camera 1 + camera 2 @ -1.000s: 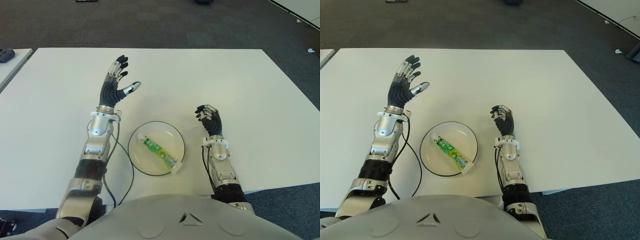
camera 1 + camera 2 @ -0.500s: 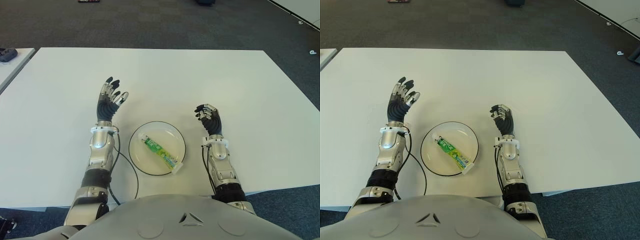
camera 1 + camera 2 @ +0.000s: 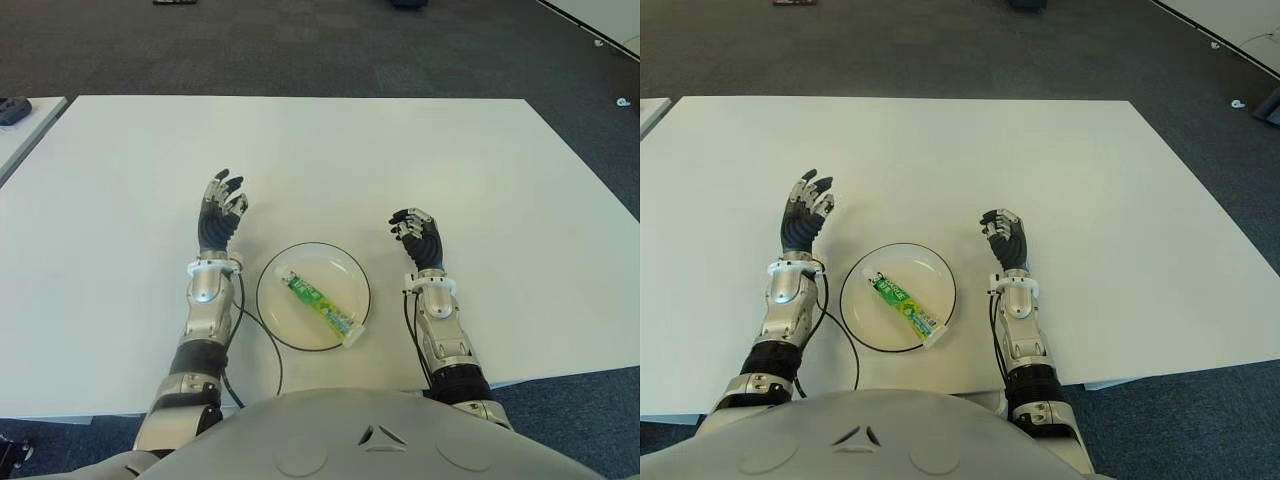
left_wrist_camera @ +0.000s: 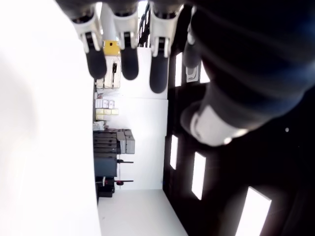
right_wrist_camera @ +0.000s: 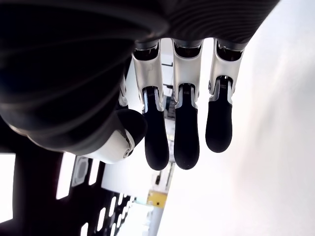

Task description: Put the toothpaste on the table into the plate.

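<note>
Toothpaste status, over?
Toothpaste lying in the plate. Left hand open and right hand mostly closed, flanking it, holding nothing. Nothing in the way.

Toothpaste tube [image 3: 320, 305]: bright green body with white lettering, white cap and white crimped end.
Plate [image 3: 279, 323]: cream white with a thin dark rim line.
Counter [image 3: 400, 150]: plain white, no pattern.
Left robot hand [image 3: 219, 222]: black palm and fingers, silver knuckle segments, silver wrist.
Right robot hand [image 3: 420, 240]: same black and silver scheme.
Cable [image 3: 262, 345]: black.
Floor [image 3: 300, 45]: dark grey carpet, fine speckle.
</note>
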Robot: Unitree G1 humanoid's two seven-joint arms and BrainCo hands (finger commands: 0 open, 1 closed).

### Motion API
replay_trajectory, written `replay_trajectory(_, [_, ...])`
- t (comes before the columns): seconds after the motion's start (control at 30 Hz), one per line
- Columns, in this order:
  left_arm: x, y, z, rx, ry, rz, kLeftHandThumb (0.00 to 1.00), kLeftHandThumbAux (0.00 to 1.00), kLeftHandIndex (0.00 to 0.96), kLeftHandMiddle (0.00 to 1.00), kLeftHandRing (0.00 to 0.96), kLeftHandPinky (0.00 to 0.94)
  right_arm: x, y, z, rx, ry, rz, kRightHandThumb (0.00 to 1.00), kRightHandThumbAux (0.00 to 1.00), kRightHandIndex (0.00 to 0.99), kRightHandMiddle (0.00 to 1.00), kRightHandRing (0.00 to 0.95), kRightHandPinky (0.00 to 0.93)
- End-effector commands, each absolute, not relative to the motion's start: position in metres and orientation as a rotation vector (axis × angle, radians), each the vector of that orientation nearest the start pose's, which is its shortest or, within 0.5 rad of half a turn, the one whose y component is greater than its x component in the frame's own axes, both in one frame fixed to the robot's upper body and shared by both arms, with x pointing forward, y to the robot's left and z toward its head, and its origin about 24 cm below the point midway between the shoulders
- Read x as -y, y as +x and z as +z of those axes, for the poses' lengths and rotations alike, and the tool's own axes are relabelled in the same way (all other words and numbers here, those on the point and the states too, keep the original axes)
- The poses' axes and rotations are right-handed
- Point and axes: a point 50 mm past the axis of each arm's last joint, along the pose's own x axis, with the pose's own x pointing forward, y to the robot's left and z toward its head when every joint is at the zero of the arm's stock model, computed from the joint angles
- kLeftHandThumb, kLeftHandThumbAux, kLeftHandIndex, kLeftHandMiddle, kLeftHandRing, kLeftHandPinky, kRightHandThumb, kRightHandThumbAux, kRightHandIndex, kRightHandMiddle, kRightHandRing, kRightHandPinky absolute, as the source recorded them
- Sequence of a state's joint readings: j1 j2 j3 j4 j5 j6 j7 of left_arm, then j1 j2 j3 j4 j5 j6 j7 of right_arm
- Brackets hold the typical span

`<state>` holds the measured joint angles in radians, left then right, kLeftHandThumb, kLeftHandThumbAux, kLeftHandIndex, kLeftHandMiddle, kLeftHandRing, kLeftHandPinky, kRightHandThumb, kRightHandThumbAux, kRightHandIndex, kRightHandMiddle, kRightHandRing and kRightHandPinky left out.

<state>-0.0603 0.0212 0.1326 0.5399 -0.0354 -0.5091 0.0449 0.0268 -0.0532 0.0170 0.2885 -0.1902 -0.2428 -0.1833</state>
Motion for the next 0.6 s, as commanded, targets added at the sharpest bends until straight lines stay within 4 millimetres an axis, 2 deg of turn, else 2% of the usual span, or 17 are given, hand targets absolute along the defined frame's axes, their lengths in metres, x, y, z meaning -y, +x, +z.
replay_trajectory(0.03, [-0.178,0.24,-0.027,0.0,0.012,0.163,0.697,0.716,0.43,0.549,0.542,0.534,0.162,0.24,-0.007,-0.052,-0.226,-0.111,0.708,0.731,0.426,0.504,0.524,0.547])
replay_trajectory(0.6, [-0.172,0.225,-0.04,-0.054,0.066,0.085,0.704,0.718,0.432,0.584,0.57,0.552,0.162,0.243,-0.006,-0.058,-0.224,-0.112,0.708,0.731,0.427,0.514,0.532,0.555])
